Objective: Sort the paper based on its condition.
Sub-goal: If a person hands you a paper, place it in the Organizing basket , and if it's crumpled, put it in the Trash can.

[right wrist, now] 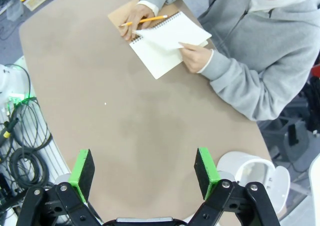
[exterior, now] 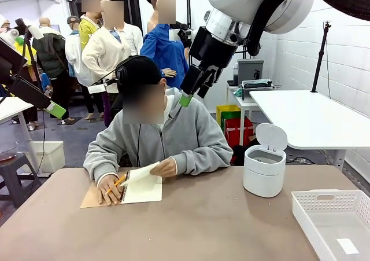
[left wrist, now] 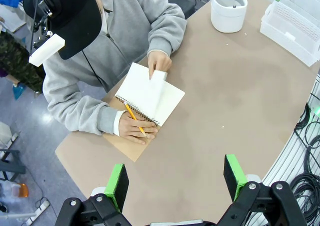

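A person at the far side of the table holds a yellow pencil (exterior: 115, 184) over an open spiral notebook (exterior: 144, 190) with a brown cover. The other hand lifts a smooth white paper sheet (exterior: 141, 171) off the page; I cannot tell if it is torn free. The same sheet (left wrist: 159, 88) and notebook (left wrist: 142, 93) lie below my left gripper (left wrist: 176, 178), which hangs open and empty high above the table. My right gripper (right wrist: 144, 172) is also open and empty, high above the sheet (right wrist: 172, 33). From the front, the right gripper (exterior: 193, 93) hovers beside the person's head and the left gripper (exterior: 52, 106) is at the far left.
A small white bin (exterior: 265, 168) with its lid up stands on the table's right part. A white slotted basket (exterior: 335, 220) sits at the near right corner with a small white slip in it. Bare brown table (exterior: 202, 226) spreads in front of the notebook. Several mannequins stand behind.
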Robot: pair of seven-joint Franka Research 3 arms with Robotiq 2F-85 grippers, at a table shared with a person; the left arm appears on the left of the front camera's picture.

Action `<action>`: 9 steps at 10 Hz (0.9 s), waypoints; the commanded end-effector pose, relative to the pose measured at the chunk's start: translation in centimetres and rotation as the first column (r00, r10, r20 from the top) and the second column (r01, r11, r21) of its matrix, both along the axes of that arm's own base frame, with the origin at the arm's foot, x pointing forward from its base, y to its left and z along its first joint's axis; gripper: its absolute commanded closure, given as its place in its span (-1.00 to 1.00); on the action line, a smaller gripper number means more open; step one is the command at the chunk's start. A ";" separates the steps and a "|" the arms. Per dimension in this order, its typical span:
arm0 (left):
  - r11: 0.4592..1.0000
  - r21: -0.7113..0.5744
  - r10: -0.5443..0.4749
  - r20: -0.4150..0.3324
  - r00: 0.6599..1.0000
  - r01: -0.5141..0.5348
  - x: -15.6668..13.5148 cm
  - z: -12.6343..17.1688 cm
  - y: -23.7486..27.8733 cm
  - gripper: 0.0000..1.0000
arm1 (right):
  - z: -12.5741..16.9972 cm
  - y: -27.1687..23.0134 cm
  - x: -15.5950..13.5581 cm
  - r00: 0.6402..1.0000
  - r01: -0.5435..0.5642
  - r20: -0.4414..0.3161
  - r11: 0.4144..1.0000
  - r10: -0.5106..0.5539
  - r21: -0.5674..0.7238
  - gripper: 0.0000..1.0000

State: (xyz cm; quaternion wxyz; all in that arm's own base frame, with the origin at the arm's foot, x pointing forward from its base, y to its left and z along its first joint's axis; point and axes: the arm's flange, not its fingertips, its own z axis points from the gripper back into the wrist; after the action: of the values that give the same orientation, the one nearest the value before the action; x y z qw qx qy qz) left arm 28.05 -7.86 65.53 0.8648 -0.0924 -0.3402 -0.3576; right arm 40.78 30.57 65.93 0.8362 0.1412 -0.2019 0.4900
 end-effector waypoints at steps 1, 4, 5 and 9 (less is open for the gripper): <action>1.000 -0.007 -0.002 0.001 1.000 0.002 0.0 0.0 0.1 -1.00 | 0.1 0.1 0.0 1.000 0.003 -0.007 1.000 -0.003 -0.010 -1.00; 1.000 -0.007 -0.002 0.001 1.000 0.002 0.0 0.0 0.1 -1.00 | 0.1 0.1 0.0 1.000 0.003 -0.007 1.000 -0.003 -0.010 -1.00; 1.000 -0.007 -0.002 0.001 1.000 0.002 0.0 0.0 0.1 -1.00 | 0.1 0.1 0.0 1.000 0.003 -0.007 1.000 -0.003 -0.010 -1.00; 1.000 -0.007 -0.002 0.001 1.000 0.002 0.0 0.0 0.1 -1.00 | 0.1 0.1 0.0 1.000 0.003 -0.007 1.000 -0.003 -0.010 -1.00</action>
State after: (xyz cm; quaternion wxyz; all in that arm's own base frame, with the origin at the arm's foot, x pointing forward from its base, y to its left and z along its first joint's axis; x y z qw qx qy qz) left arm 28.05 -7.86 65.53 0.8648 -0.0924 -0.3402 -0.3576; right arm 40.78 30.57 65.93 0.8362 0.1412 -0.2019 0.4899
